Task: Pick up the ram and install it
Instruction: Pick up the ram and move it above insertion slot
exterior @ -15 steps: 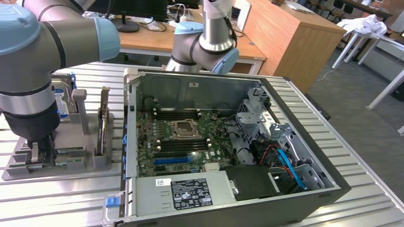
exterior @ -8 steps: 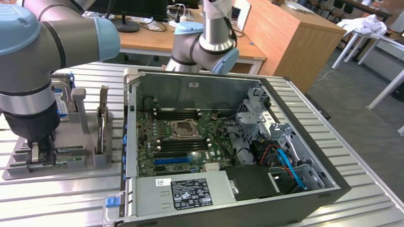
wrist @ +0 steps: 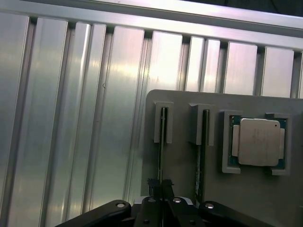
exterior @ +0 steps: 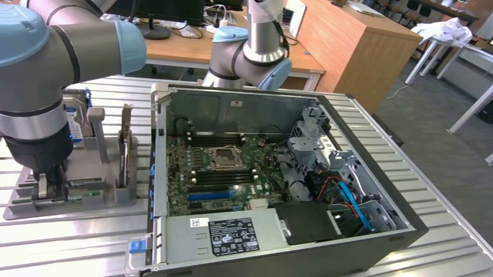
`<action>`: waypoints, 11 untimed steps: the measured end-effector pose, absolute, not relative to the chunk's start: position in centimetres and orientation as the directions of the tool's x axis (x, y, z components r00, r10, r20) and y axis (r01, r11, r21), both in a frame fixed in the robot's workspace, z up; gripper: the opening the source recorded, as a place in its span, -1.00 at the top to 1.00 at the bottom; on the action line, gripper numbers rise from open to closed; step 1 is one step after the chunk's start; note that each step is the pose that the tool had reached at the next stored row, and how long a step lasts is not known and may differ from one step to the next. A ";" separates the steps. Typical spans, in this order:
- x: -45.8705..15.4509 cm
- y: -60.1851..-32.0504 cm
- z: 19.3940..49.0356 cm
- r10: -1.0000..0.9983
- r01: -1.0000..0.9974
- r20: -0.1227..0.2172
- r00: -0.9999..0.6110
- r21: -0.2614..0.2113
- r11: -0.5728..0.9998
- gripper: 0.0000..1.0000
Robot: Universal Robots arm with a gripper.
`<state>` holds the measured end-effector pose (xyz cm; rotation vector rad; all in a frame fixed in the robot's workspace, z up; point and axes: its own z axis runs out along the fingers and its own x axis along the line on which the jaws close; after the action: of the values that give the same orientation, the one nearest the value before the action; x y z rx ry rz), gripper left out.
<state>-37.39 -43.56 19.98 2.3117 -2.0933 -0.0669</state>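
Fingers [wrist: 152,187] pinched tight on ram [wrist: 161,137], slotted in grey holder [wrist: 182,182].

Wrist view: ram [wrist: 162,142] is standing edge-on in the grey holder [wrist: 182,165], so its chips and label are facing out of sight. The gripper [wrist: 161,183] body and the holder are running off the picture's edge.

Exterior view: the holder's slot walls are partly hiding the fingertips and the ram. The edges are cropping the arm [exterior: 46,86] and computer case [exterior: 370,251]. The print on the power-supply label [exterior: 233,235] is coming through too small to read.
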 end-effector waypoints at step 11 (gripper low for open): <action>-37.4 -43.6 20.8 -0.995 -0.994 -0.017 0.099 0.045 -0.099 0.76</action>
<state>-37.39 -43.57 20.78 2.3117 -2.0931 -0.0669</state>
